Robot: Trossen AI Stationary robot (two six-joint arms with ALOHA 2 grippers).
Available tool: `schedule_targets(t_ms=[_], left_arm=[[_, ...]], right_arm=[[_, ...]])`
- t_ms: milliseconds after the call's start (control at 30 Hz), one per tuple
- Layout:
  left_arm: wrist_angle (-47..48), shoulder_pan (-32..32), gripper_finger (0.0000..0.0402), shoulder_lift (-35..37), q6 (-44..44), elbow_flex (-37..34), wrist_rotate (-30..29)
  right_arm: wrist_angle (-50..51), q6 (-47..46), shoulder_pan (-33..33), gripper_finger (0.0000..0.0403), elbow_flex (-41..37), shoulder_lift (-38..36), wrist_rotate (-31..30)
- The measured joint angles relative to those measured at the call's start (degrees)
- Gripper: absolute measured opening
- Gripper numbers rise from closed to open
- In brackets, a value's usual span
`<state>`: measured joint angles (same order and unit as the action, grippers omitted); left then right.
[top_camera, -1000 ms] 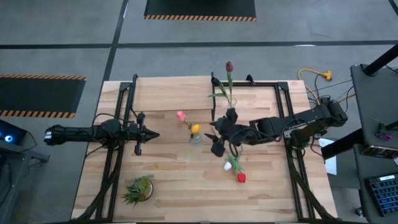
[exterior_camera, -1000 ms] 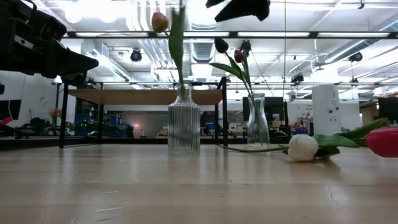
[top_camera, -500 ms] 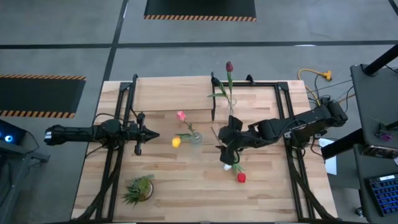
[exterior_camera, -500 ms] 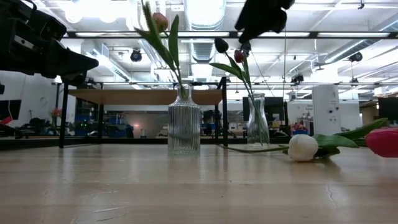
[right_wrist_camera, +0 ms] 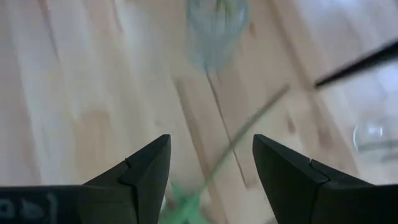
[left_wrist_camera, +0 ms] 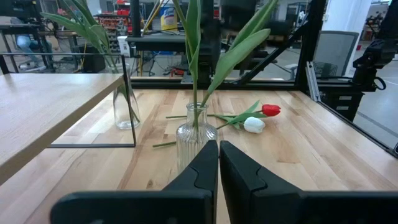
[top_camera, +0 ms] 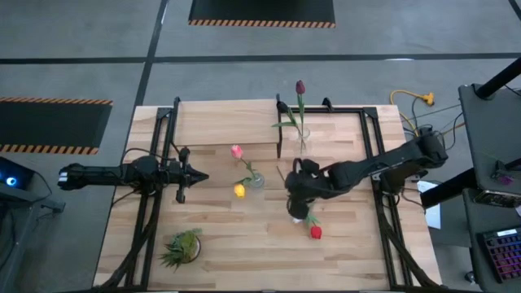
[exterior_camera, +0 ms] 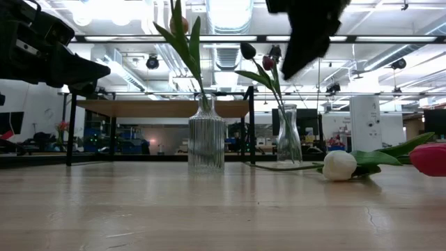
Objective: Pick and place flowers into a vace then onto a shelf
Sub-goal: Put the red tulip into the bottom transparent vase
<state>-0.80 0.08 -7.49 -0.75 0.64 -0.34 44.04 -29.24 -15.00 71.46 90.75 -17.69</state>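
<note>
Two flowers loose on the desk: white tulip (top_camera: pixel 299 216) and red tulip (top_camera: pixel 316 233), lying side by side, stems crossed, right beneath the right gripper (top_camera: pixel 295 205). Fingers there half open and empty, a green stem running through the gap in the wrist view. Probably light, limp and easily bruised; best taken mid-stem, gently, never by the head. Pink tulip (top_camera: pixel 237 151) and orange-yellow tulip (top_camera: pixel 239 190) already leaning out of the ribbed glass vase (top_camera: pixel 256 180), beyond those fingers toward the left arm. Maroon tulip (top_camera: pixel 299 86) in a second, slimmer vase (top_camera: pixel 304 135) beside the shelf (top_camera: pixel 228 122). Glass likely slick and breakable, top-heavy with long stems. Left gripper (top_camera: pixel 191 174) idle, fingers pressed together on nothing, pointed at the ribbed vase. Planked desk (top_camera: pixel 244 252) smooth and level; green tuft plant (top_camera: pixel 181 247) well away from both grippers. Workshop with racks and ceiling lights behind.
</note>
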Motion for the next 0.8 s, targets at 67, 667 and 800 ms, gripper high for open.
schedule_targets(t_ms=[67, 667, 800], left_arm=[[0.0, 0.0, 0.0, 0.0, 0.0, 0.0, 0.0], [-0.02, 0.0, 0.0, 0.0, 0.0, 0.0, -0.02], [-0.02, 0.0, 0.0, 0.0, 0.0, 0.0, -0.02]], right_arm=[[2.77, -1.86, 0.0, 0.0219, 0.04, 1.26, 0.98], [12.74, -17.6, 1.97, 0.0219, -0.57, 7.34, 1.29], [7.38, -4.76, 1.16, 0.0219, -0.57, 7.71, 1.73]])
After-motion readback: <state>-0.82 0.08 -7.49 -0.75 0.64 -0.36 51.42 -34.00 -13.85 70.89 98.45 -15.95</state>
